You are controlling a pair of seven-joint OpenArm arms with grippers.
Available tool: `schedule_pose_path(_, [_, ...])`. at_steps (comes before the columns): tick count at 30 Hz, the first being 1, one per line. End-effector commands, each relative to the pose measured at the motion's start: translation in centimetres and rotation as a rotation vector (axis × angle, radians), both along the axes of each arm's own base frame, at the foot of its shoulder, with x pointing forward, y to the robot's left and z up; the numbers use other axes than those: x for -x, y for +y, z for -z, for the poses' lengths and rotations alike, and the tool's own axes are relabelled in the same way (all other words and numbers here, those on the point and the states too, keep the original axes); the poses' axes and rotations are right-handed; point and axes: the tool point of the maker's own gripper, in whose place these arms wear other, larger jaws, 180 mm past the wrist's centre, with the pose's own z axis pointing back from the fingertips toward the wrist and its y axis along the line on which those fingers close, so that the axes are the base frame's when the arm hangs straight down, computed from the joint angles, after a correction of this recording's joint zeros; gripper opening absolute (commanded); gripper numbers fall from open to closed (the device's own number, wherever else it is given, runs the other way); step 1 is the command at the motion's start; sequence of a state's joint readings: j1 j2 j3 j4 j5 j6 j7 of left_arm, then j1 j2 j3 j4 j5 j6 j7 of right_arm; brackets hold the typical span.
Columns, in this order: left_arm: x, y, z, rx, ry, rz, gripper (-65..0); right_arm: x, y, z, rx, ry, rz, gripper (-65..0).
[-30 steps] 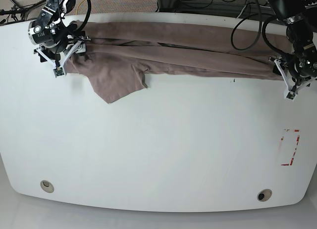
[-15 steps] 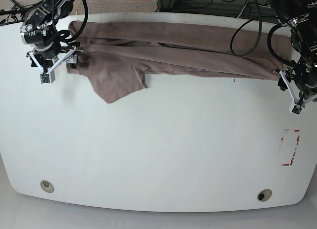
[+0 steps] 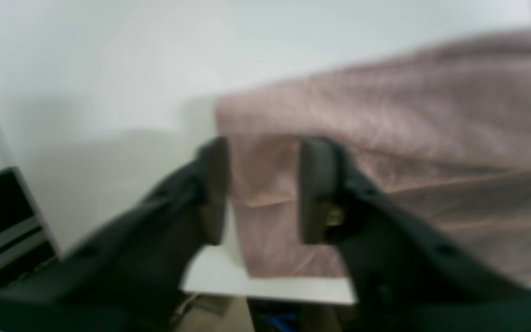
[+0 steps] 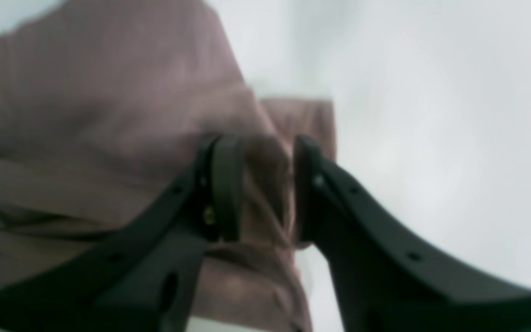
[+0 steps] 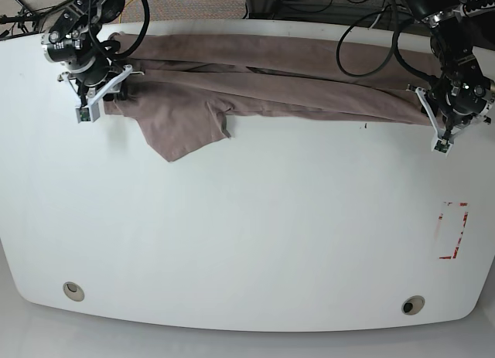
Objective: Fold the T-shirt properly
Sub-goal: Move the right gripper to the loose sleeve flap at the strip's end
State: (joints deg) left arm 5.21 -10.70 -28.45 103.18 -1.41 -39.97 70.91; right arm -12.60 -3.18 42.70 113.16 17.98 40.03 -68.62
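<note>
While the T-shirt (image 5: 263, 83) lies stretched in a long, loosely folded band along the far edge of the white table (image 5: 255, 234), each arm stands at one end of it. One flap of the mauve-brown cloth, a sleeve by its look, hangs out of the band toward the near side, just in from the end where the right gripper (image 5: 99, 95) sits. In the right wrist view the right gripper (image 4: 258, 186) has its two dark fingers (image 4: 226, 184) parted with a gap between them, and a bunched fold of the T-shirt (image 4: 109, 138) fills that gap; whether the pads press the cloth cannot be told through the blur, but the jaws are not closed together. At the opposite end, the left gripper (image 5: 442, 126) is at the corner of the cloth band near the table's side edge. Its wrist view shows the left gripper (image 3: 261, 189) with fingers (image 3: 314, 189) likewise spread apart, straddling the corner hem of the T-shirt (image 3: 385, 138) close to the table edge, with cloth seen between them. A red-marked rectangle (image 5: 453, 230) is on the table surface toward the near side, well apart from the shirt, and two round holes (image 5: 73, 290) are set near the front corners
</note>
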Motion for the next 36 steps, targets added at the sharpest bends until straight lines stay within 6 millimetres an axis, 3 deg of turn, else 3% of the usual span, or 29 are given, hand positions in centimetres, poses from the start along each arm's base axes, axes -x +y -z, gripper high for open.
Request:
schedule_pose_path(1, [0.8, 0.6, 1.0, 0.001, 0.022, -0.004, -49.7, 0.2, 1.1, 1.4, -0.026, 0.026, -0.028, -53.4])
schedule_pose_path(6, [2.0, 0.6, 2.8, 0.029, 0.068, -0.013, -50.1, 0.5, 2.1, 3.0, -0.059, 0.027, -0.043, -53.3])
schedule_pose_path(12, [2.8, 1.0, 4.1, 0.048, 0.082, -0.003, -50.0, 1.7, 1.2, 5.5, -0.048, 0.106, -0.040, -53.3])
schedule_pose_path(18, [2.8, 0.8, 5.2, 0.080, 0.094, -0.011, -50.0, 0.4, -0.3, 6.2, -0.040, 0.079, -0.036, -53.3])
schedule_pose_path(22, [1.6, 0.5, 5.2, 0.097, 0.079, -0.010, -50.0, -0.5, -2.2, 6.8, -0.038, 0.078, -0.030, -53.3])
schedule_pose_path(29, [-0.6, -0.7, 5.3, 0.123, 0.069, 0.017, -50.0, -3.4, -5.6, 6.8, -0.029, 0.055, -0.006, -53.3])
schedule_pose_path(36, [-1.5, -2.0, 5.3, 0.150, 0.070, 0.009, -49.9, -6.6, -8.6, 4.1, 0.023, -0.008, -0.004, -53.3])
